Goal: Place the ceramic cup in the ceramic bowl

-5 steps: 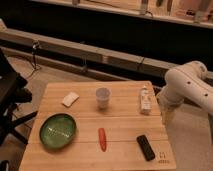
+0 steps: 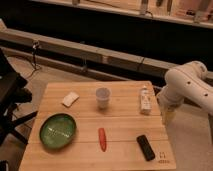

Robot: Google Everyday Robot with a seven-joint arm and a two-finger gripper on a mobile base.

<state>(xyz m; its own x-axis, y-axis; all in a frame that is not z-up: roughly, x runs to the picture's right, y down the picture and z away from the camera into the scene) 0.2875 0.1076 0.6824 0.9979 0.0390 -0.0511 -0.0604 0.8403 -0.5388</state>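
Note:
The ceramic cup (image 2: pixel 103 97) is a small pale grey-white handleless cup standing upright near the back middle of the wooden table (image 2: pixel 120 120). The ceramic bowl (image 2: pixel 58 131) is wide, shallow and glossy green, at the front left of the table, empty. The white robot arm (image 2: pixel 187 87) hangs over the table's right edge. Its gripper (image 2: pixel 168 116) points down just beyond the right edge, well to the right of the cup and far from the bowl.
A white tube-like bottle (image 2: pixel 145 100) lies at the back right, close to the gripper. A red elongated object (image 2: pixel 102 138) lies at the front middle. A black rectangular object (image 2: pixel 146 147) lies at the front right. A pale sponge-like block (image 2: pixel 70 98) sits at the back left. A black chair (image 2: pixel 10 100) stands to the left.

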